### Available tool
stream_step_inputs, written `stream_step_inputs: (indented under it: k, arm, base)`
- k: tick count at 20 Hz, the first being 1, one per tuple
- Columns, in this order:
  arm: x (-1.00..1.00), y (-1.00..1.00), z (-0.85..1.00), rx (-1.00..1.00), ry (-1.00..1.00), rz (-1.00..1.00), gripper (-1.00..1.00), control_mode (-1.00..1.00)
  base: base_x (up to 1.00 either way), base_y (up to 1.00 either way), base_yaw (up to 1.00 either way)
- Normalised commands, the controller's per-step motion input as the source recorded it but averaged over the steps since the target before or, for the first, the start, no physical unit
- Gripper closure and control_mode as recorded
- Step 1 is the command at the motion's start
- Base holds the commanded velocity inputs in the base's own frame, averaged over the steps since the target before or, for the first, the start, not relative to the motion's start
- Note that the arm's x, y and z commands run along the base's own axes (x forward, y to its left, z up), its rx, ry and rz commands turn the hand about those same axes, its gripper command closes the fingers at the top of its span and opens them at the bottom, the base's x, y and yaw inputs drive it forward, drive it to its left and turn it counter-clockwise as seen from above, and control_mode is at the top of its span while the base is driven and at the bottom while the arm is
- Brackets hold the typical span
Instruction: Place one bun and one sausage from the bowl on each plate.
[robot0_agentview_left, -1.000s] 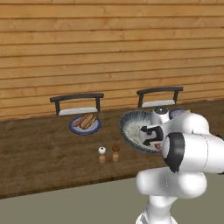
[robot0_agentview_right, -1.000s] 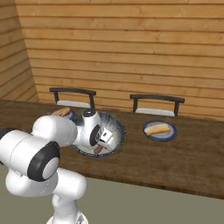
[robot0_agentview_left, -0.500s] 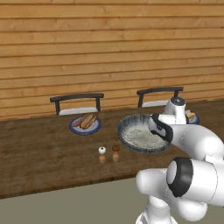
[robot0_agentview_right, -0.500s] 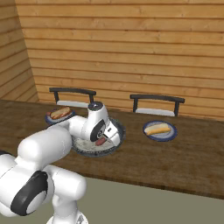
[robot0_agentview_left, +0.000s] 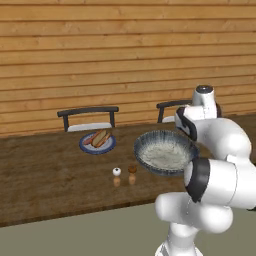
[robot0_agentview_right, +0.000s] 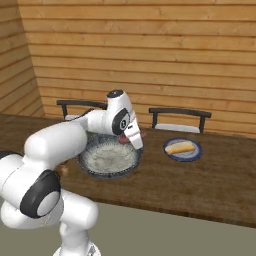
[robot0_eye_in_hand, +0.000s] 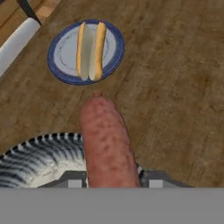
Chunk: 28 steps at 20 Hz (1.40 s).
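A dark wooden table (robot0_agentview_left: 45, 175) carries everything. The bowl (robot0_agentview_left: 163, 152) sits mid-table, one plate (robot0_agentview_left: 97, 143) far left, another plate (robot0_agentview_right: 183, 149) right, two shakers (robot0_agentview_left: 124, 172) near the front edge.

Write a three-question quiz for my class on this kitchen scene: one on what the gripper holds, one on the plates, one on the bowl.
1. True or false: the gripper is shut on a sausage.
2. What lies on the plate with the lone bun? A) bun alone B) bun and sausage C) nothing
3. Fill in: the bowl now looks ____.

Key: 1 true. 2 A; the other plate already has a bun and a sausage. 3 empty.
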Motion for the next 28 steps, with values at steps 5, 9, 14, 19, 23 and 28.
stream_step_inputs:
  k: [5, 9, 14, 19, 23, 28]
  arm:
    - [0.45, -1.0, -0.07, 0.1, 0.11, -0.21, 1.0, -1.0]
    - [0.1, -0.48, -0.25, 0.05, 0.05, 0.02, 1.0, -1.0]
    - [0.04, -0.68, -0.52, 0.01, -0.02, -0.02, 1.0, -1.0]
    - [0.55, -0.57, -0.08, 0.05, 0.0, 0.0, 1.0, -1.0]
    - [0.62, -0.27, -0.11, 0.05, -0.08, 0.0, 1.0, -1.0]
    - [0.51, 0.0, -0.14, -0.03, -0.08, 0.0, 1.0, -1.0]
  base:
    - [0.0, 0.0, 0.0]
    - [0.0, 0.0, 0.0]
    - [0.0, 0.0, 0.0]
    - [0.0, 0.0, 0.0]
    - [0.0, 0.0, 0.0]
    - [0.0, 0.0, 0.0]
